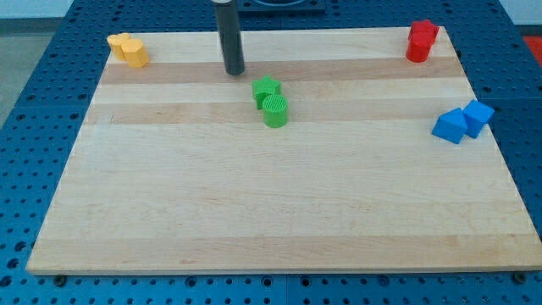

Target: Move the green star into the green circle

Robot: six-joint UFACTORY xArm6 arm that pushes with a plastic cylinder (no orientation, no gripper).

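In the camera view, my tip [235, 72], a bare rod tool holding nothing, stands in the upper middle of the worktop [254, 212], just up-left of the green star [265, 88]. The star already touches the green circle [275, 111], so the task looks nearly done; at most a short nudge down-right seems needed.

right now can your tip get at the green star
Probably yes: my tip sits just up and to the view's left of the green star, nothing between them; the green circle touches its far side.

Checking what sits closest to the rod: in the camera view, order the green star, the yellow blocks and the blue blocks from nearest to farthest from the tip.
From my tip:
1. green star, just to its lower right
2. yellow blocks, top-left corner
3. blue blocks, right edge
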